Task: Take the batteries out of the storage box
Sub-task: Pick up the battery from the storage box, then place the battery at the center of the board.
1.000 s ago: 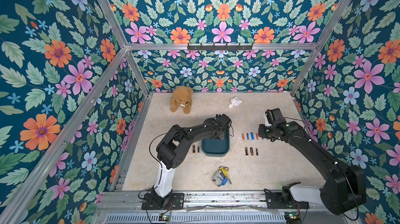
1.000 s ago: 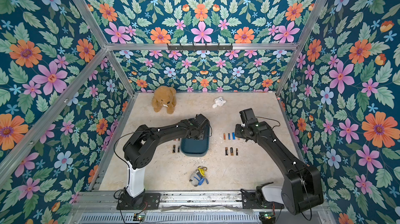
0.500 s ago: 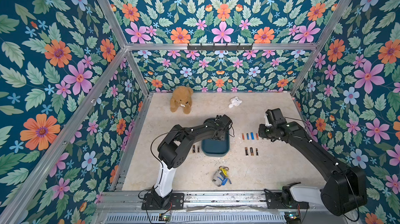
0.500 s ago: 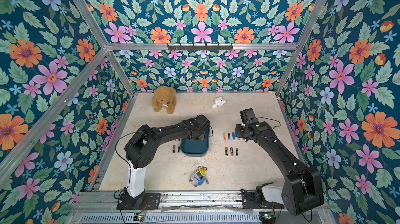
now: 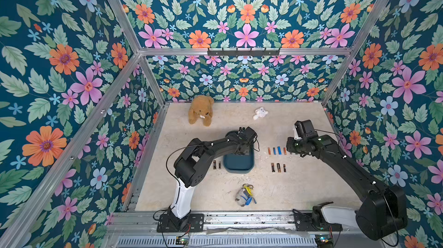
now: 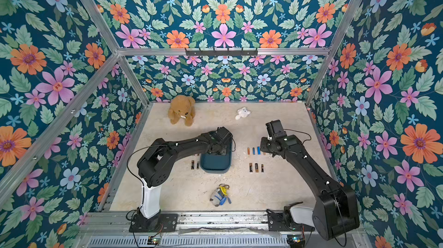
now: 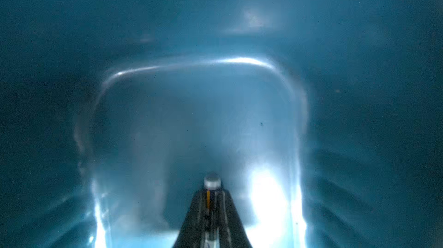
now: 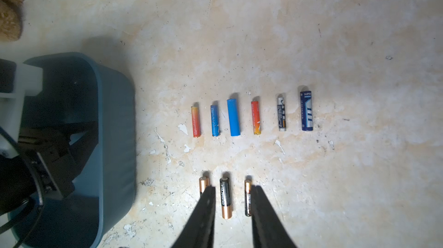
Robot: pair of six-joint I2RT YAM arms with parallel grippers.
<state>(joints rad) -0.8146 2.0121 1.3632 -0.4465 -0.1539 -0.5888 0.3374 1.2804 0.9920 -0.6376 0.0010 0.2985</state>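
inside storage box [image 7: 191, 63]: my left claw [image 7: 212, 194] has just pinched shut on one battery [image 7: 212, 182]; lift-out next. right claw [image 8: 232, 189] part-open, empty.

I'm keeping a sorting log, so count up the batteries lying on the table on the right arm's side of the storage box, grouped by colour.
red-orange batteries: 2
blue batteries: 3
silver and black battery: 1
black and copper batteries: 3
Total: 9
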